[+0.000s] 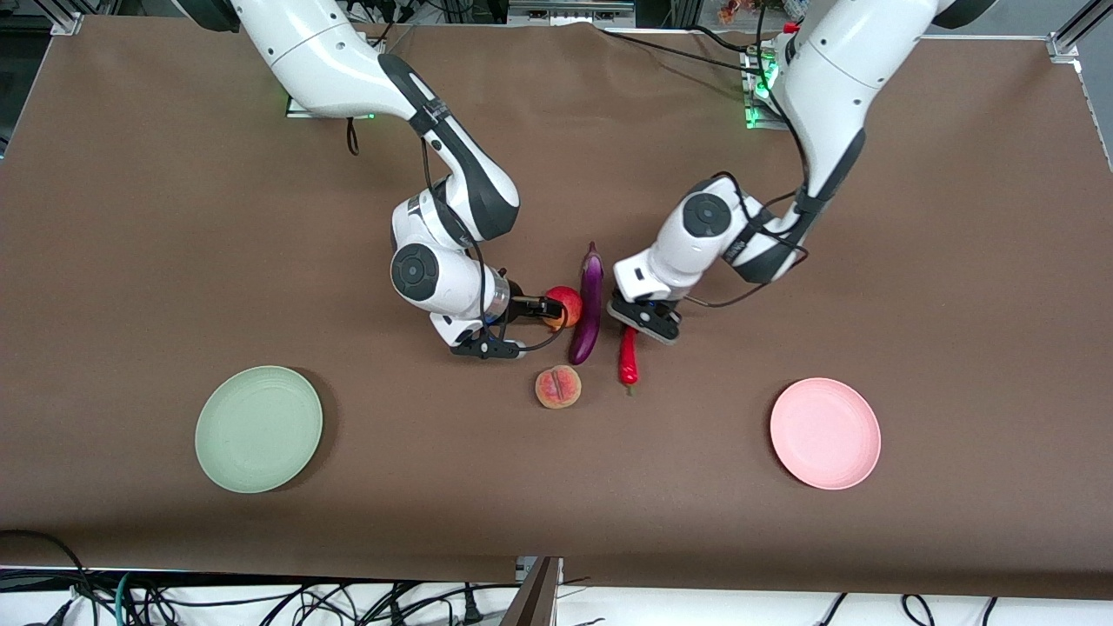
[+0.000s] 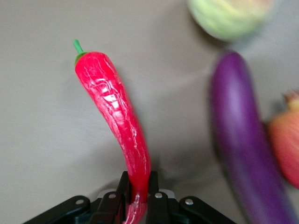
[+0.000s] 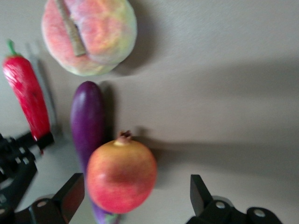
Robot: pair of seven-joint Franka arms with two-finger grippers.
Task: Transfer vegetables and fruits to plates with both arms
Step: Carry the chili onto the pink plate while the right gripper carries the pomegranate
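My left gripper (image 1: pixel 639 326) (image 2: pixel 138 179) is shut on the pointed end of the red chili pepper (image 1: pixel 628 363) (image 2: pixel 117 116), low over the table. My right gripper (image 1: pixel 546 309) (image 3: pixel 136 183) is open above the red pomegranate (image 1: pixel 565 304) (image 3: pixel 121 175), which is not yet between the fingers. The purple eggplant (image 1: pixel 589 304) (image 2: pixel 243 149) (image 3: pixel 87 122) lies between pomegranate and chili. The peach (image 1: pixel 557 387) (image 3: pixel 88 35) lies nearer to the front camera than the pomegranate. The pale green plate (image 1: pixel 258 429) and the pink plate (image 1: pixel 825 432) hold nothing.
The brown table cloth (image 1: pixel 174 261) covers the whole table. The green plate lies toward the right arm's end and the pink plate toward the left arm's end, both near the front edge. Cables hang below the table's front edge (image 1: pixel 261 600).
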